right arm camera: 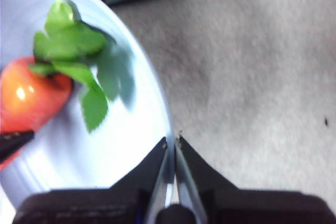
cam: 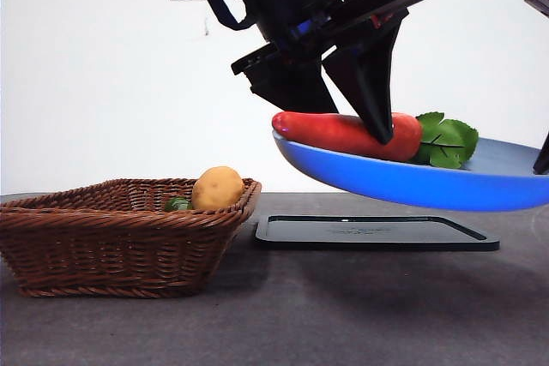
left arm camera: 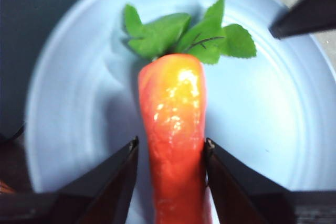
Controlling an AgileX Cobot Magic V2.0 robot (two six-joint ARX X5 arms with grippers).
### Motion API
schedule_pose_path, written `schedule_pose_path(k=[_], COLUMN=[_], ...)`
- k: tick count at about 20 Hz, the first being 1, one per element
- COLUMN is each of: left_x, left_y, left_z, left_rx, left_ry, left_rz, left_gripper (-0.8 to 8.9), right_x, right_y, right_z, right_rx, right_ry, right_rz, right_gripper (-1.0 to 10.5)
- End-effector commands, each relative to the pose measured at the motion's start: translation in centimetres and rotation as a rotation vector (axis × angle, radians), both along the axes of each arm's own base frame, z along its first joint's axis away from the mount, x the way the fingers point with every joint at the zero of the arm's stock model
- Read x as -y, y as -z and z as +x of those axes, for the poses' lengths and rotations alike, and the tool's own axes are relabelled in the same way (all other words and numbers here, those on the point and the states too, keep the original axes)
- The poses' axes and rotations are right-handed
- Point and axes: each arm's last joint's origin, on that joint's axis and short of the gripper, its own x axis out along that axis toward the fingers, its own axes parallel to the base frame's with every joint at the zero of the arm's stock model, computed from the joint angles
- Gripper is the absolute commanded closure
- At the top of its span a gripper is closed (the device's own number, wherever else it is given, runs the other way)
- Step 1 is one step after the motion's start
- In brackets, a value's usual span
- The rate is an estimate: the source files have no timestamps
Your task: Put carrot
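Note:
The orange-red carrot point(cam: 343, 133) with green leaves lies on a blue plate point(cam: 412, 182) that hangs tilted in the air above the table. My left gripper point(cam: 360, 122) comes down from above and is part open around the carrot's body; in the left wrist view its jaws are on both sides of the carrot point(left arm camera: 173, 129) over the plate point(left arm camera: 273, 129). My right gripper point(right arm camera: 172, 142) is shut on the plate's rim point(right arm camera: 105, 150) and holds it up, with the carrot point(right arm camera: 26, 98) at the far side. It shows at the front view's right edge point(cam: 542, 156).
A brown wicker basket point(cam: 129, 203) stands at the left with a yellowish potato point(cam: 217, 188) and a small green item point(cam: 177, 204) in it. A flat black tray point(cam: 373, 233) lies on the table under the raised plate.

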Motion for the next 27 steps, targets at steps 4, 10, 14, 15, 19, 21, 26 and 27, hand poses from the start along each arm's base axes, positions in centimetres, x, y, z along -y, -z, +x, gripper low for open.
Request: schedule_pose_path(k=[4,10,14,15,19,21,26,27], left_x=[-0.4,-3.3,-4.2,-4.2,-4.0,-4.0,-4.0,-4.0], left_y=[-4.2,-11.1,-12.7,-12.7,-12.8,-12.8,-12.8,-12.8], left_z=[0.2,-0.7,-1.3,-1.3,-1.2,-1.2,-1.2,-1.2], left_rx=[0.048,0.243,0.244,0.244,0.254,0.255,0.255,0.256], left_ry=[-0.054,-0.148,-0.148,-0.147,-0.147,-0.147,-0.147,-0.148], left_rz=[-0.032,-0.034,-0.036,-0.038,-0.056,-0.058,-0.059,-0.058], left_gripper=[5.41,5.42,5.42,5.42,5.42,5.42,5.42,5.42], right_x=[0.0,-0.3,-0.8,-1.0,-1.4,-1.4,-1.3,-1.2], right_y=[-0.2,-0.8,-0.8,-0.5,2.0,3.1,4.1,4.1], right_z=[0.7,6.9,13.7,15.2,20.4,21.6,22.1,22.1], right_rx=[0.001,-0.040,-0.037,-0.045,-0.077,-0.097,-0.099,-0.100], right_ry=[0.033,0.046,0.060,0.062,0.059,0.058,0.055,0.057], right_rz=[-0.042,-0.103,-0.118,-0.117,-0.120,-0.118,-0.121,-0.122], right_gripper=[9.4,9.4,9.4,9.4,9.4,9.4,9.3,9.3])
